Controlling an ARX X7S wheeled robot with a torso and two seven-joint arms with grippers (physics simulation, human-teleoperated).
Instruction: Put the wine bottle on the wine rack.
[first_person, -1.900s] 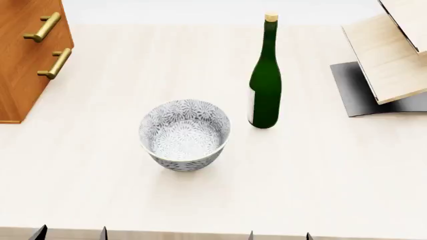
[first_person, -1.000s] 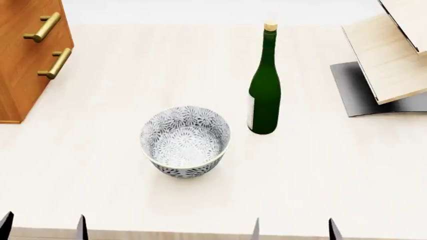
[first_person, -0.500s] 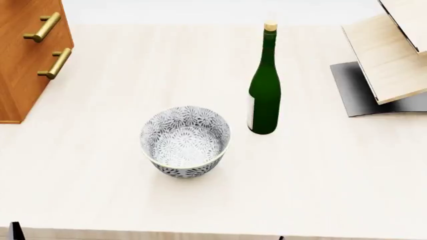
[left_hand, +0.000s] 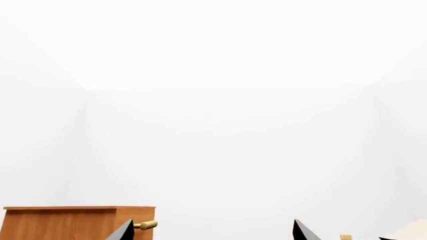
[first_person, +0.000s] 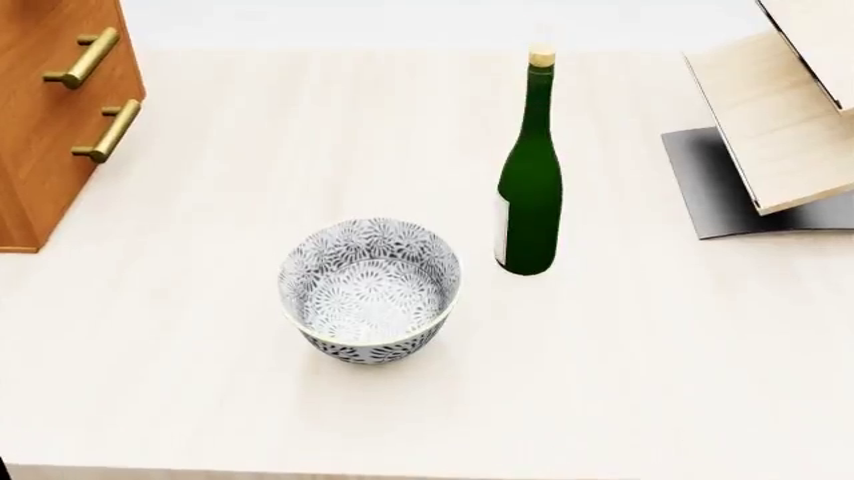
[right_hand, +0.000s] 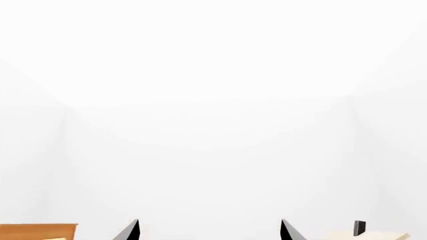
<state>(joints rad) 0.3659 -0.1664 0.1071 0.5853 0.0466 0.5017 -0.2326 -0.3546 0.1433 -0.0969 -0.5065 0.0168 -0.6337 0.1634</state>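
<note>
The wine bottle, dark green with a tan cork and a pale label, stands upright on the pale table, right of centre. The wine rack, tilted light-wood boards on a grey metal base, stands at the far right, partly cut off. Only a dark sliver of my left gripper shows in the head view, at the lower left corner. In the left wrist view my left gripper is open and empty, only its two dark fingertips showing. In the right wrist view my right gripper is open and empty, fingertips wide apart. The bottle's cork peeks in at the left wrist view's edge.
A patterned grey-and-white bowl sits left of the bottle, nearer me. A brown drawer cabinet with brass handles stands at the far left; it also shows in the left wrist view and the right wrist view.
The right gripper's tips have dropped out of the head view's lower edge. The view has shifted slightly, so bottle and bowl sit a little lower in frame.
</note>
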